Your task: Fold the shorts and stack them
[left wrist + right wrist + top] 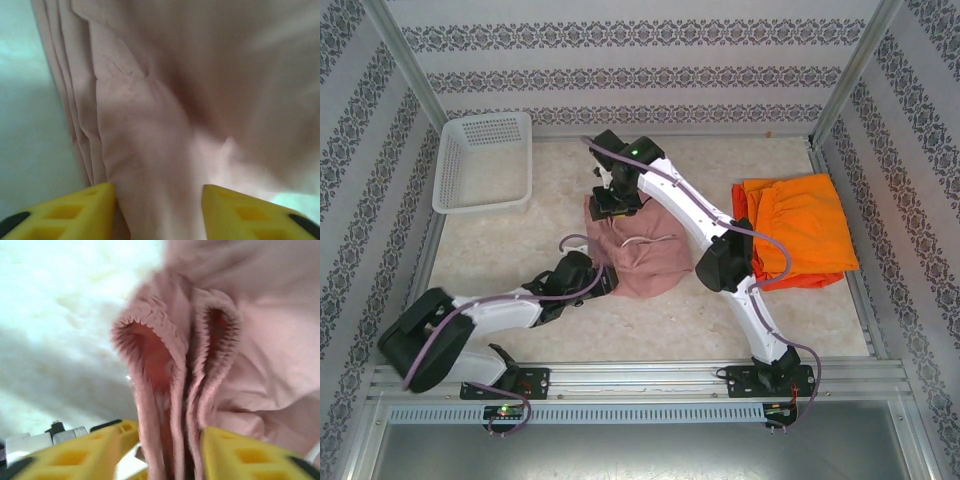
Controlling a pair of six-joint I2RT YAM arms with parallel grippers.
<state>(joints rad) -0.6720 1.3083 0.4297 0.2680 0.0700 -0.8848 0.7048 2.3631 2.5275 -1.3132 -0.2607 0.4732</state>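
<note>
- Pink shorts (645, 255) lie bunched mid-table.
- Right arm stretches far across, elbow by the left edge of the orange shorts (805, 225) stacked at right.
- Right gripper (170, 452) opens around the pink waistband at the far edge.
- Left arm lies low, reaching in from the left.
- Left gripper (159, 212) has a pink fold between its fingers, which are opening; the view is blurry.
- Basket (485, 160) sits far left.

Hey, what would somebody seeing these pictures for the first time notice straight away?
The pink shorts in the middle of the table, being released by both arms: the left arm has its yellow jaws on the near left edge, the right arm on the gathered waistband at the far side. Next, the bright pile of orange shorts at the right, and the white basket in the far left corner.
</note>
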